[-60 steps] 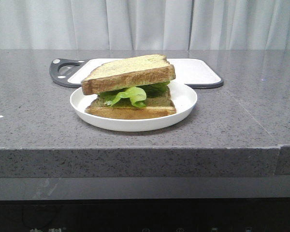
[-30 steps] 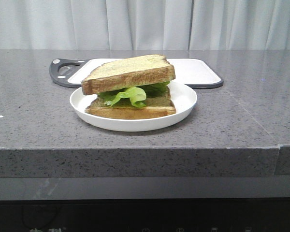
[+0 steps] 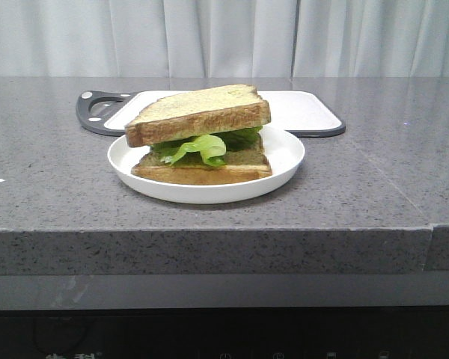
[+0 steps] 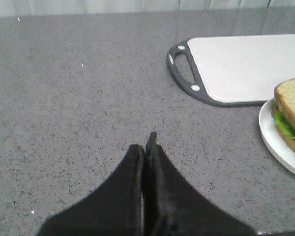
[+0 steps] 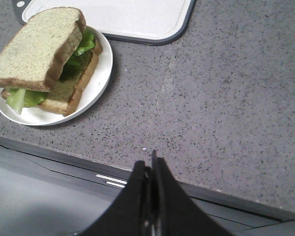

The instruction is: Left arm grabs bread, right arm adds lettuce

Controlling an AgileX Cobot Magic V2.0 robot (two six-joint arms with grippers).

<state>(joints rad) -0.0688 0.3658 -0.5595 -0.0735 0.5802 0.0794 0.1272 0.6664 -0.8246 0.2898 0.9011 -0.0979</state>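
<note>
The bread point(image 3: 198, 112), a thick toast slice with brown crust, lies tilted on top of the lettuce point(image 3: 200, 147), which rests on a thinner slice point(image 3: 202, 172) on a white plate point(image 3: 284, 153). The same stack shows in the right wrist view, with the bread point(image 5: 37, 46) over the lettuce point(image 5: 27, 97), and at the edge of the left wrist view point(image 4: 292, 105). My left gripper point(image 4: 146, 145) is shut and empty over bare counter, well away from the plate. My right gripper point(image 5: 148, 164) is shut and empty over the counter's front edge. Neither arm shows in the front view.
A white cutting board point(image 3: 303, 111) with a dark rim and handle point(image 3: 97, 111) lies behind the plate; it also shows in the left wrist view point(image 4: 241, 64) and the right wrist view point(image 5: 123, 14). The grey speckled counter point(image 3: 374, 187) ends in a front edge.
</note>
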